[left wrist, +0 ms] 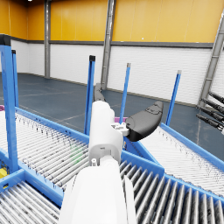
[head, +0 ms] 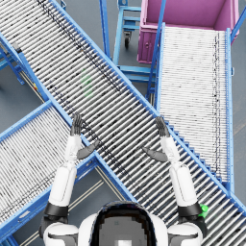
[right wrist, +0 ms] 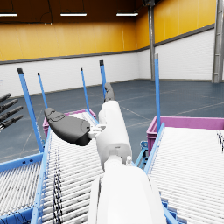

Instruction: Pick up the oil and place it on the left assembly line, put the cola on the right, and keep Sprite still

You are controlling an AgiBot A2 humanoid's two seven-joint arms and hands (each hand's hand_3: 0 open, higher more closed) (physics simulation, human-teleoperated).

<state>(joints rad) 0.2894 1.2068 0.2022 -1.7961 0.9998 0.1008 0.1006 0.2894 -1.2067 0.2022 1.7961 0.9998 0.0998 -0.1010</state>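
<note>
Head view shows 3 roller conveyors with blue side rails. The middle conveyor runs diagonally from the upper left of the frame to the lower right. The lower-left conveyor meets its rail from the left edge. The upper-right conveyor runs down the right side from a magenta bin at the top edge.

The left hand and right hand are raised over the middle conveyor just below frame centre, well apart. Each is empty, with fingers straight and pointing toward the top of the frame and thumbs turned inward toward each other. Only rollers lie between the 2 hands. The left hand is near the middle conveyor's lower-left rail, and the right hand is near its upper-right rail.

A faint green smear lies on the middle conveyor above the left hand. It is too blurred to tell whether it is the Sprite. Where the oil and cola are cannot be told from these views. A small green object sits by the right forearm at the lower right, too small to name.

In the left wrist view, thin blue posts rise from the rails beyond the hand, with grey floor behind them.
</note>
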